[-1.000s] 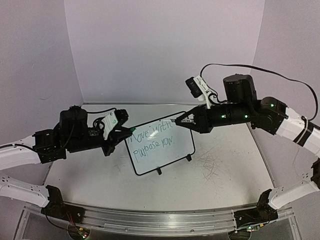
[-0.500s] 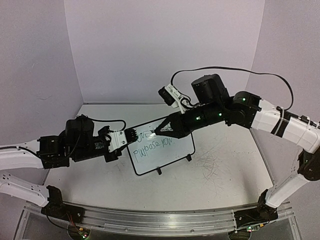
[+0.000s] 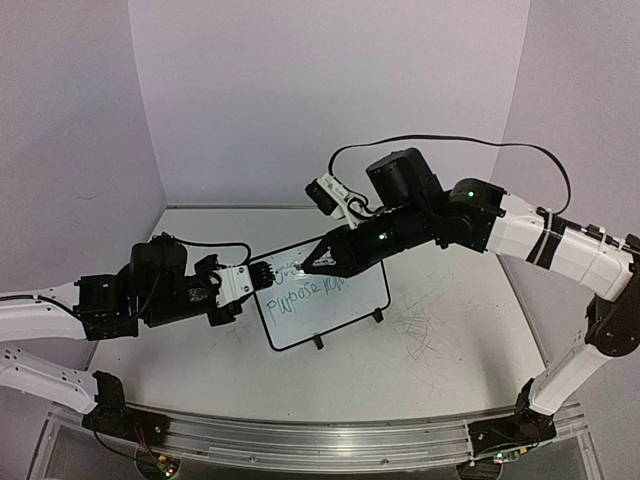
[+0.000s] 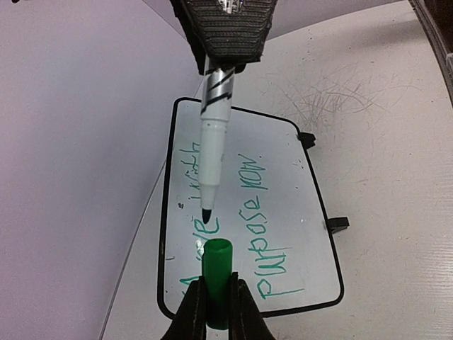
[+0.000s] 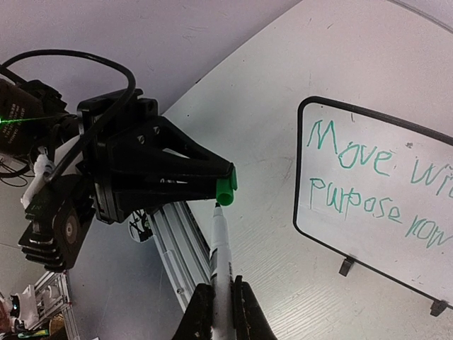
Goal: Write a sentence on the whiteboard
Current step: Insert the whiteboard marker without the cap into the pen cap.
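Observation:
The whiteboard (image 3: 325, 300) lies on the table, with green writing "Move with purpose now." It also shows in the left wrist view (image 4: 283, 205) and the right wrist view (image 5: 382, 191). My right gripper (image 5: 221, 294) is shut on a white marker (image 5: 221, 255); its bare tip points at the cap's mouth, just short of it. My left gripper (image 4: 216, 297) is shut on the green marker cap (image 4: 216, 280), its open end facing the marker (image 4: 212, 163). In the top view both grippers meet over the board's upper left corner, left (image 3: 262, 272) and right (image 3: 315, 264).
Scuffed white tabletop (image 3: 430, 340) with grey scribble marks to the right of the board. Lilac walls stand at the back and both sides. A metal rail (image 3: 300, 440) runs along the near edge. The board's two black feet (image 4: 338, 224) face the near side.
My right arm has swung left across the board, bringing the marker tip to the cap. My left gripper has turned, with the cap toward the marker.

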{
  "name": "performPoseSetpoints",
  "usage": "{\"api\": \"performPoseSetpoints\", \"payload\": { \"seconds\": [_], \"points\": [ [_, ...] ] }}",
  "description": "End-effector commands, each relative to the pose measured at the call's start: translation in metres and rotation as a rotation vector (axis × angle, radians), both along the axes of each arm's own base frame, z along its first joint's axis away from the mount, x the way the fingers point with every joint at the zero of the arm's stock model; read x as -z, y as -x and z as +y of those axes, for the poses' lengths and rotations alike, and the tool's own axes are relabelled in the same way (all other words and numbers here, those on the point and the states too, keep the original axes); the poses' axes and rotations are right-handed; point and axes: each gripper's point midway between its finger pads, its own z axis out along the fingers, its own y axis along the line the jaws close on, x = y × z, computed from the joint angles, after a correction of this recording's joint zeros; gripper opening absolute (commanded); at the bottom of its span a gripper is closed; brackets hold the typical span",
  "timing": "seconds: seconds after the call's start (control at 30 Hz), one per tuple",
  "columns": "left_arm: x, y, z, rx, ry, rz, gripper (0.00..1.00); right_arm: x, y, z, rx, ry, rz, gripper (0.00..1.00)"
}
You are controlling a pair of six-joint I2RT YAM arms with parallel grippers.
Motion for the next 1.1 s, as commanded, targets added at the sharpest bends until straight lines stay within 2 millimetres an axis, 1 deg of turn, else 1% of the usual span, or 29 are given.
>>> {"api": "performPoseSetpoints", "payload": {
  "seconds": [0.0, 0.5, 0.7, 0.9, 1.07],
  "points": [
    [-0.021, 0.001, 0.0, -0.001, 0.07, -0.034, 0.0, -0.015, -0.003, 0.007, 0.007, -0.027, -0.017, 0.0],
    [-0.021, 0.002, -0.003, 0.011, 0.076, -0.028, 0.0, -0.003, -0.005, 0.015, -0.002, -0.009, 0.007, 0.0],
    [-0.023, 0.003, -0.005, 0.02, 0.079, -0.028, 0.0, 0.003, -0.005, 0.025, -0.014, 0.002, 0.019, 0.0],
    [-0.029, 0.008, -0.009, 0.04, 0.088, -0.033, 0.0, 0.016, -0.01, 0.038, -0.024, 0.038, 0.04, 0.0],
    [-0.036, 0.014, -0.013, 0.06, 0.102, -0.037, 0.0, 0.033, -0.006, 0.049, -0.066, 0.076, 0.072, 0.0]
  ]
}}
